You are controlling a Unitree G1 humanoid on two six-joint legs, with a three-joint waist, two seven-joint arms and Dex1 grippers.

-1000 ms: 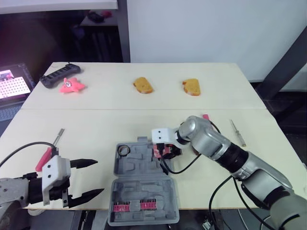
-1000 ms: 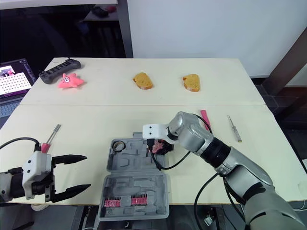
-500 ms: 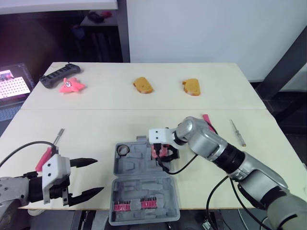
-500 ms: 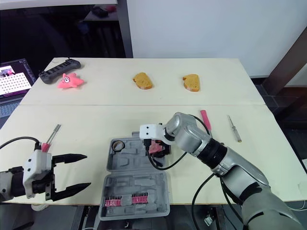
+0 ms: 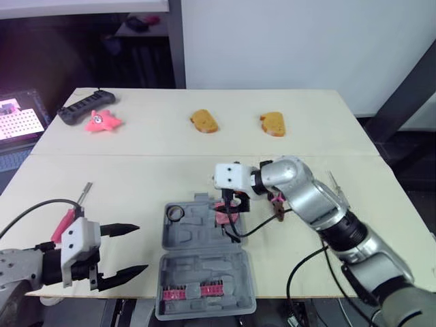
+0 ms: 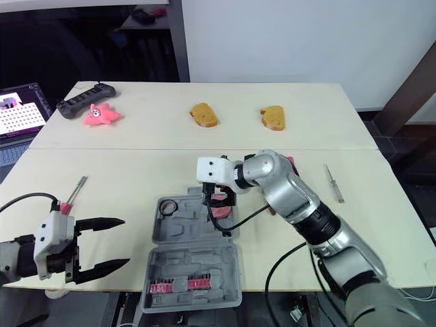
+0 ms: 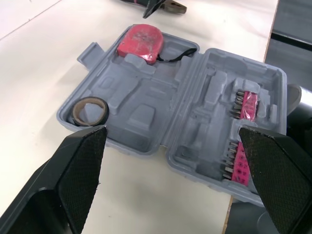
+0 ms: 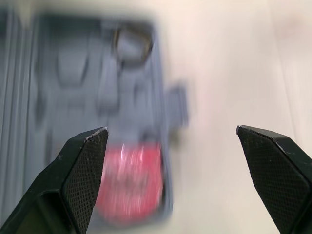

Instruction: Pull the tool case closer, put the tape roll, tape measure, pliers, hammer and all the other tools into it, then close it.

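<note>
The left wrist view lays the open grey tool case (image 7: 146,105) plain. The red tape measure (image 7: 139,43) sits in a corner recess, the tape roll (image 7: 90,110) in another corner of that half, and pink bit strips (image 7: 246,105) in the other half. From the head, the right gripper (image 5: 234,203) hovers over the tape measure, half hiding it, jaws wide. Its own blurred view shows probably the same red shape. The left gripper (image 5: 142,248) hangs wide open beside the case, at the table's (image 5: 136,177) near edge.
</note>
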